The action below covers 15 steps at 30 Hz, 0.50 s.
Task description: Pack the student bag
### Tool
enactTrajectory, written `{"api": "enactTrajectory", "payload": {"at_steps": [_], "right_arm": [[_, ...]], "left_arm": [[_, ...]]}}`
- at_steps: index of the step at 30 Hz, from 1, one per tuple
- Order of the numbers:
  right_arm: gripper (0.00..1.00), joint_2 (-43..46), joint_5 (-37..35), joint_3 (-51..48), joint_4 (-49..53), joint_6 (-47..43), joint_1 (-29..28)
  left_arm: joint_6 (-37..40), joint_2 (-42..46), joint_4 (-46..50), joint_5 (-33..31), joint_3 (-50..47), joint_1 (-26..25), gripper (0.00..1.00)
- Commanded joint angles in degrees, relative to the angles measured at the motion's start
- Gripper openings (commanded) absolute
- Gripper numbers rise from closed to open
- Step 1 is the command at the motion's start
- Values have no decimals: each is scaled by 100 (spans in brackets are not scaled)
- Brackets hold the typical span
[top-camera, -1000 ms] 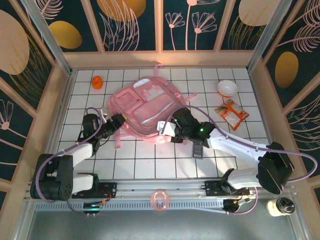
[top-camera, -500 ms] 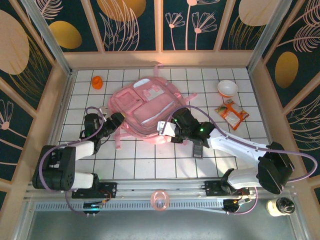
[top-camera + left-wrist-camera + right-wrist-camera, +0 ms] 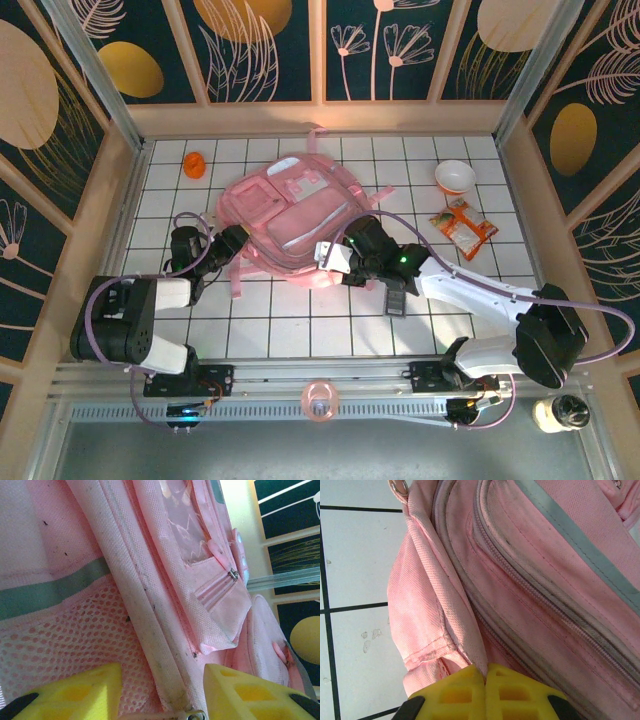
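While the right end effector (image 3: pixel 485 682) pinches the limp, pale pink fabric backpack (image 3: pixel 290 210), the left end effector (image 3: pixel 162 682) sits spread astride its likely firmer seam (image 3: pixel 147 625).

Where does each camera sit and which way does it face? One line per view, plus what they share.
Top external: above and behind the bases, looking down on the table; both arms show, left gripper and right gripper at the student bag.
Left wrist: on the left arm, facing the bag's mesh side; yellow fingers apart.
Right wrist: on the right arm, facing the bag's lower edge; fingers pinching a fold.
All three see the bag.
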<state>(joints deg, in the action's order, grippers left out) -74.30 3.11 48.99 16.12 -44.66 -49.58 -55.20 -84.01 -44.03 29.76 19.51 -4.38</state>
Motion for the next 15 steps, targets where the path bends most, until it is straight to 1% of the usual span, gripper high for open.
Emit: {"api": "enactTrajectory", "payload": {"at_steps": [1, 2, 6, 10, 15], "right_arm": [[0, 144, 91, 163, -135, 124, 28], [0, 138, 93, 163, -138, 127, 28], [0, 135, 84, 154, -147, 125, 28], [0, 127, 62, 162, -159, 137, 28], [0, 127, 48, 162, -172, 168, 28]], "left_arm": [[-79, 52, -483, 300, 17, 43, 45], [-107, 92, -524, 359, -27, 44, 44], [-82, 223, -469, 518, -108, 45, 33], [-9, 351, -318, 526, -157, 43, 27], [224, 525, 129, 422, -119, 43, 19]]}}
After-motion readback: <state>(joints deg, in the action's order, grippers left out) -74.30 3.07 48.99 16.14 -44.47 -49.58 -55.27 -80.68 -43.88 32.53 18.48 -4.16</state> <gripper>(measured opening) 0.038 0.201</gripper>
